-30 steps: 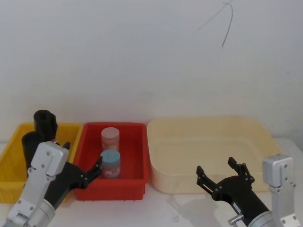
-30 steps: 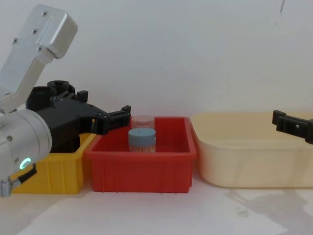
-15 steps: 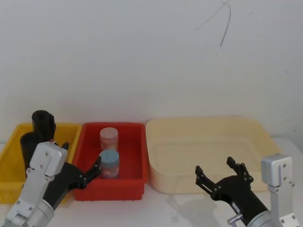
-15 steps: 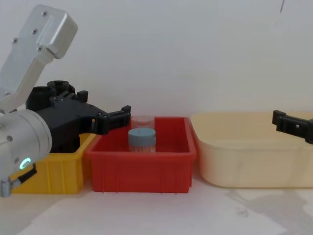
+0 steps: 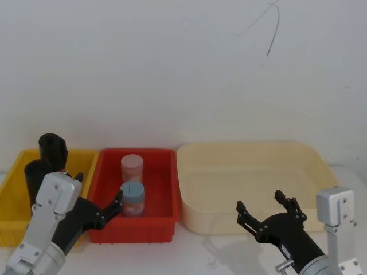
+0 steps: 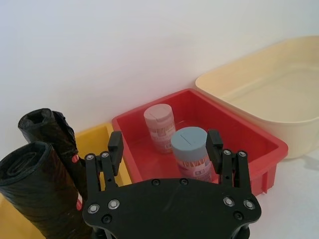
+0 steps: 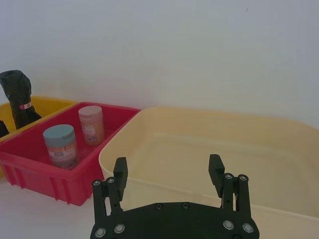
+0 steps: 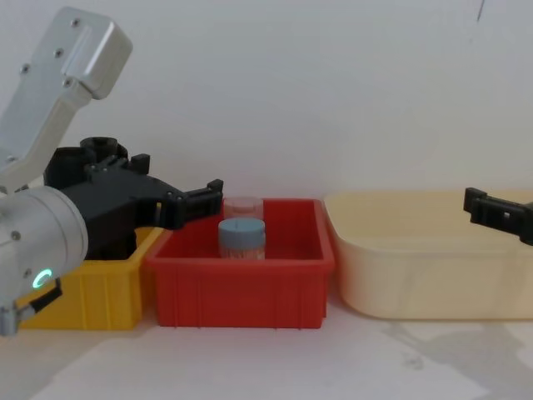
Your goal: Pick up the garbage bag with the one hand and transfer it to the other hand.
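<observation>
Nothing moved: left gripper [image 6: 165,142] gapes empty, garbage bag [image 6: 52,134] just beyond its outer finger; right gripper [image 7: 168,167] open, empty, awaiting handover.

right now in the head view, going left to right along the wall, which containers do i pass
yellow bin, with the garbage bag standing in it → red bin → cream tub
</observation>
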You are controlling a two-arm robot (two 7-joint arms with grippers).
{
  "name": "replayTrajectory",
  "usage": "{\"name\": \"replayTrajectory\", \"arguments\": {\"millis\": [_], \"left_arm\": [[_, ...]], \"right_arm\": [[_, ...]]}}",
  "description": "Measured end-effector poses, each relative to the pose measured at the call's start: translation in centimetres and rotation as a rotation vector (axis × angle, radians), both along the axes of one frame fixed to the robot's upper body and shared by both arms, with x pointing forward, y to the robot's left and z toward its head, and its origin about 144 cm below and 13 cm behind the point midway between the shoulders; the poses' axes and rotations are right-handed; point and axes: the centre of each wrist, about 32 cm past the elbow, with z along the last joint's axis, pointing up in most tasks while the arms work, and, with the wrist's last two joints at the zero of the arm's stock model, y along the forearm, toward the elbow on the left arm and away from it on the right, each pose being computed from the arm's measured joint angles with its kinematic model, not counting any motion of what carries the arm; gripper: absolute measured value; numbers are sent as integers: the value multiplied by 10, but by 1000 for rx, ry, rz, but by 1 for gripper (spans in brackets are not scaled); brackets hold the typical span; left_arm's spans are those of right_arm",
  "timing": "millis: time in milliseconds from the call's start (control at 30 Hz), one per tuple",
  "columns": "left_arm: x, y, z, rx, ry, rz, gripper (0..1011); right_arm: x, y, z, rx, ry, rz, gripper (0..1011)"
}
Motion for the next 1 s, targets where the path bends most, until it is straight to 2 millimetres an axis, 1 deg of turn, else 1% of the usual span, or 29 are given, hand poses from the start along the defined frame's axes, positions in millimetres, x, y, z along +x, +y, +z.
{"name": "replayTrajectory", "arguments": {"millis": [133, 400, 467, 533, 667, 700, 800, 1000], "left_arm": [[-5, 2, 0, -1, 7, 2, 1001], [-26, 15, -3, -28, 46, 31, 1001], [-36, 25, -4, -44, 65, 51, 1001], [-39, 27, -5, -46, 68, 57, 1001], [-54, 46, -7, -74, 94, 97, 1001], [-54, 46, -7, -74, 94, 97, 1001], [-60, 59, -6, -88, 106, 125, 1001], [-61, 70, -4, -104, 111, 150, 1001]], "right_arm": [[0, 0, 0, 0, 0, 0, 1000], [0, 0, 0, 0, 0, 0, 1000], [0, 0, 0, 0, 0, 0, 1000], [0, 0, 0, 0, 0, 0, 1000], [0, 0, 0, 0, 0, 0, 1000], [0, 0, 0, 0, 0, 0, 1000], [0, 0, 0, 0, 0, 0, 999], [0, 0, 0, 0, 0, 0, 1000]]}}
